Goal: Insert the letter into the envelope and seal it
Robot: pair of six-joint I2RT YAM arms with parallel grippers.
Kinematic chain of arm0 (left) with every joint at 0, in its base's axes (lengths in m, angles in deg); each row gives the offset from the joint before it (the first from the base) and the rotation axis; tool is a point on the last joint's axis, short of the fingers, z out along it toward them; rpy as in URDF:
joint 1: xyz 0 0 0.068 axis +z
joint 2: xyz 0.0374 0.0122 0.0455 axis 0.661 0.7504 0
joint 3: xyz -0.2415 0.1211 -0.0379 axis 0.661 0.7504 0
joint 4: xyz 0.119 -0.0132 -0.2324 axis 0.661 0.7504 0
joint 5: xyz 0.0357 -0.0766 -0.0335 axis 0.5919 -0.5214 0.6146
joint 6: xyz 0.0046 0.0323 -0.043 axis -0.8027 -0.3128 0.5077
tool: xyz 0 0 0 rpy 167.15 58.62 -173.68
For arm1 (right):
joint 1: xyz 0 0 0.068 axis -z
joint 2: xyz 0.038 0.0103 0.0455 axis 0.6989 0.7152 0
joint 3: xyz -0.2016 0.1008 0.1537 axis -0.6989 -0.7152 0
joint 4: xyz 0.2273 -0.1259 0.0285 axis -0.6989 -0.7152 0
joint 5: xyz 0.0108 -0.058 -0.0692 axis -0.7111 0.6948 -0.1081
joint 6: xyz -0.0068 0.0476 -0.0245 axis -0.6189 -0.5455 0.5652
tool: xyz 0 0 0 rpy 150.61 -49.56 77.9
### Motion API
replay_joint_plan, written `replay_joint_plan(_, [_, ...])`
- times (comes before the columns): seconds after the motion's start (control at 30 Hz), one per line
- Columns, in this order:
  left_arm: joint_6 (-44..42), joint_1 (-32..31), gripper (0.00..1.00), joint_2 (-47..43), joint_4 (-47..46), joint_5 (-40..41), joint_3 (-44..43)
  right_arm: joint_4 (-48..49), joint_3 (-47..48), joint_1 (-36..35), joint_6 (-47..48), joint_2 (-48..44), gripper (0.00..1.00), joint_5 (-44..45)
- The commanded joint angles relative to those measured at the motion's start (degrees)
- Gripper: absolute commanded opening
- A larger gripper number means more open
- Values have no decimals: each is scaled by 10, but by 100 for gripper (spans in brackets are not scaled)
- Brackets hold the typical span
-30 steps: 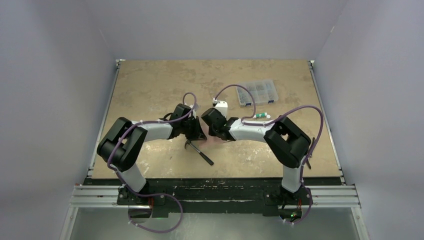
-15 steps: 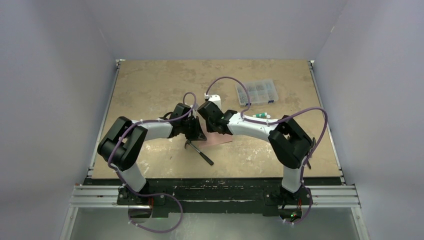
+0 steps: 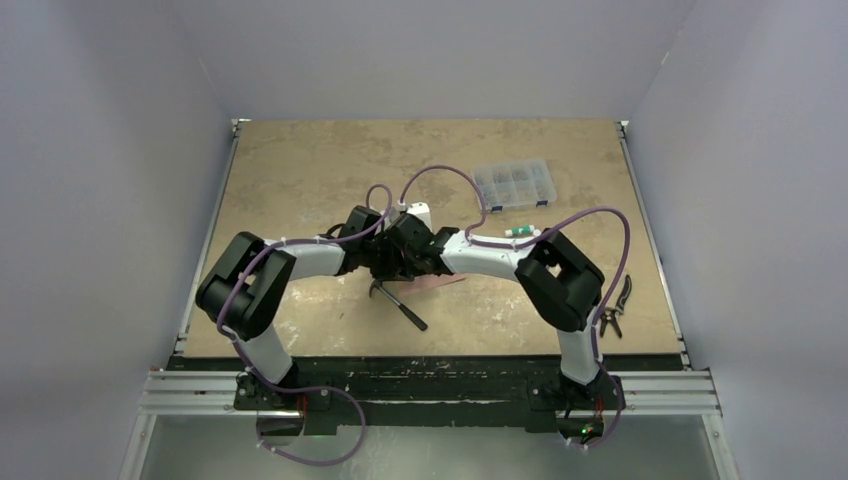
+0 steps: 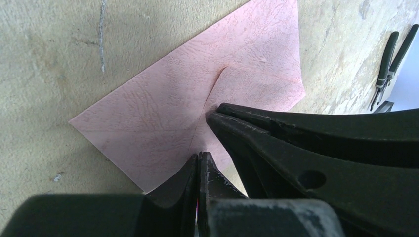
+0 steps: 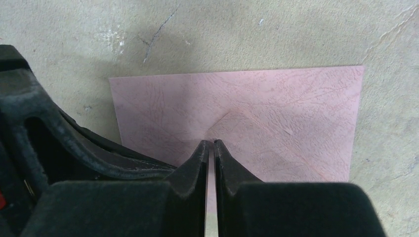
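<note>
1. At mid-bench (image 3: 300,170), flat on the surface: pink envelope (image 5: 276,113), triangular flap folded down over the body, flap tip near the middle of the sheet.
2. From above, mostly hidden by the 2 arms meeting over it; only a pink strip showing below the right wrist.
3. Left end effector (image 4: 198,160): fingers pressed fully together, tips at one edge of the envelope. Cannot tell whether any paper is pinched between them.
4. Right end effector (image 5: 210,144): open by only a thin slit, nothing clamped between the fingers, tips down at the point of the flap.
5. Both end effectors close side by side over the envelope, each dark and large in the other's wrist view.
6. Letter: not to be made out as a separate sheet. Cannot tell whether inside the envelope.
7. Just beside the envelope, toward the arm bases: hammer (image 3: 400,303), head near the left end effector, dark handle running to the near right.
8. Toward the far right: clear compartment box (image 3: 514,184). Nearer, beside the right forearm: small green-and-white tube (image 3: 521,231).
9. Near the right edge, next to the right elbow: pliers (image 3: 612,310), well apart from the envelope.
</note>
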Motion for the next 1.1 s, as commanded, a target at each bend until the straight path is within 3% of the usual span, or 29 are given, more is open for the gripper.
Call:
replay_joint_plan(0.0, [-36, 2, 0, 22, 48, 25, 20, -51, 0, 8, -22, 37, 9, 21])
replay_joint_plan(0.63, [-38, 3, 0, 22, 49, 28, 20, -44, -8, 36, -43, 60, 10, 54])
replay_joint_plan(0.87, [-16, 5, 0, 26, 39, 29, 23, -14, -74, 40, -56, 66, 10, 49])
replay_joint_plan(1.07, [-2, 6, 0, 26, 39, 41, 18, 15, -152, 41, -45, -9, 11, 22])
